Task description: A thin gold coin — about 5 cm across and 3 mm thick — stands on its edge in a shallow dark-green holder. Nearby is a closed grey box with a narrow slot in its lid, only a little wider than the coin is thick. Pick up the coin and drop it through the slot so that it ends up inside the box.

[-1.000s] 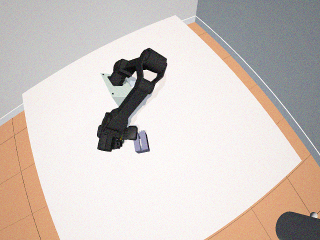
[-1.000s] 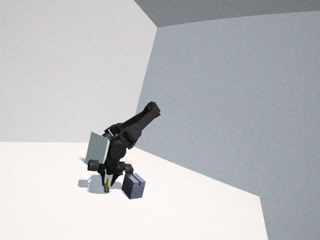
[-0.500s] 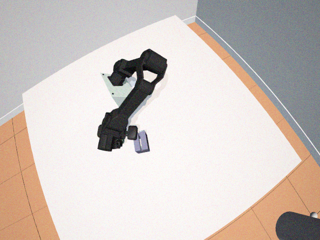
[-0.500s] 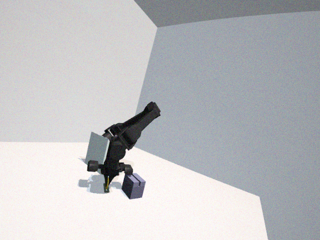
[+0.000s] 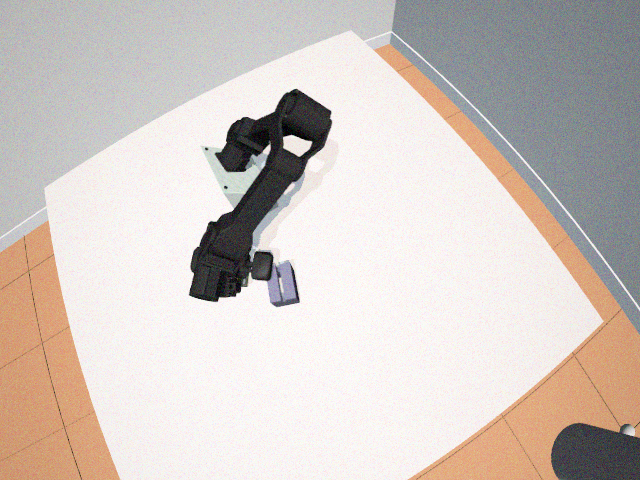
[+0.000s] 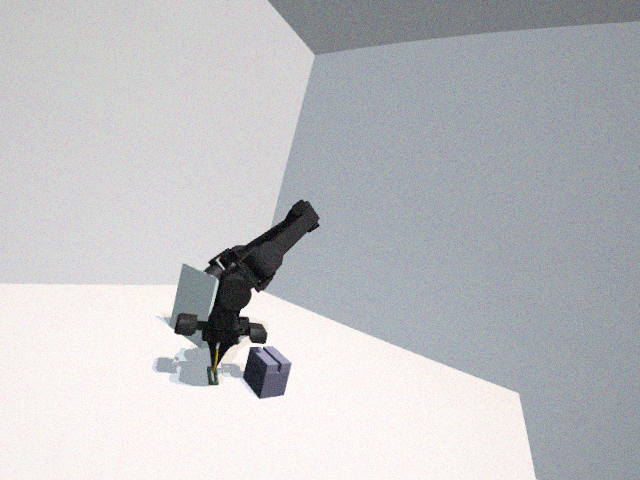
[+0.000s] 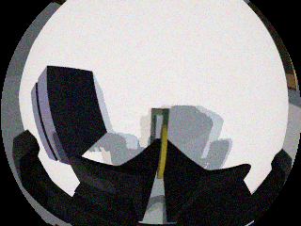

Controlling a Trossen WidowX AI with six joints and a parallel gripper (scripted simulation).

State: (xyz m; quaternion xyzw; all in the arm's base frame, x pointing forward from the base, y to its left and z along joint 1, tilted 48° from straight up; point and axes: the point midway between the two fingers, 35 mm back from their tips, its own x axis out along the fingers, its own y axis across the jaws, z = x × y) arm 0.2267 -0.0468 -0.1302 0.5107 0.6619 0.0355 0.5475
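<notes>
Going from the left of the exterior view, the arm is reaching down from its base so that the tool is pointing almost straight at the counter. Its jaws are standing nearly shut and are pinching the coin by its flat faces, which is probably why the tool is coming from above: the coin is presenting only its thin edge upward. The wrist view is showing that edge as a yellow strip running between the two dark jaws. The coin's lower part is sitting at the dark-green holder; whether it is already free of the groove I cannot tell. Just to the right, near but apart, the grey box is standing with its slot facing upward, open for a drop from above. The lift looks like the step in hand, and the coin's edge will need lining up with that narrow slot.
</notes>
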